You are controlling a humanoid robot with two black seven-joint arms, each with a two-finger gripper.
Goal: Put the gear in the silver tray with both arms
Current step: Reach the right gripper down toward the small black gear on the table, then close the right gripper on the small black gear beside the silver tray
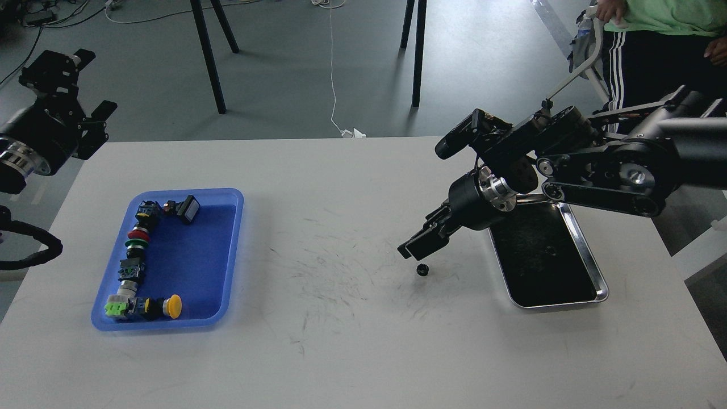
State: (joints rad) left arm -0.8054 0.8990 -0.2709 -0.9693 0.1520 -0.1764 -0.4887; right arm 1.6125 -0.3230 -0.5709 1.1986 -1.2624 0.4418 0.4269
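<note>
Head view looks down on a white table [352, 341] scuffed with dark marks near its middle. The gear [422, 269], small and black, lies on the bare tabletop, left of the silver tray [601, 284] and clearly outside it. The tray sits on the right side of the table, its dark bottom reflective, its far end partly hidden behind the right arm [602, 170].

That arm reaches in from the right edge and bends down toward the table. The right gripper [417, 244] points down and to the left, its tip just above and slightly left of the gear, not touching it as far as I can see. Its fingers read as one dark mass from here, so I cannot tell whether the jaws are apart or together.

The left arm [28, 147] stays up at the left edge, off the table's corner. The left gripper [93, 85] is raised over the floor, its two black fingers standing well apart with nothing between them.

A blue tray [227, 250] rests on the left half of the table, well apart from the gear. Along its left and near walls runs a row of push-button switches [136, 250], among them a red one, a green one and a yellow-capped one [173, 305].

Beyond the table, black stand legs [207, 57] rise from the grey floor, and a person in a green shirt [664, 17] stands at the top right
</note>
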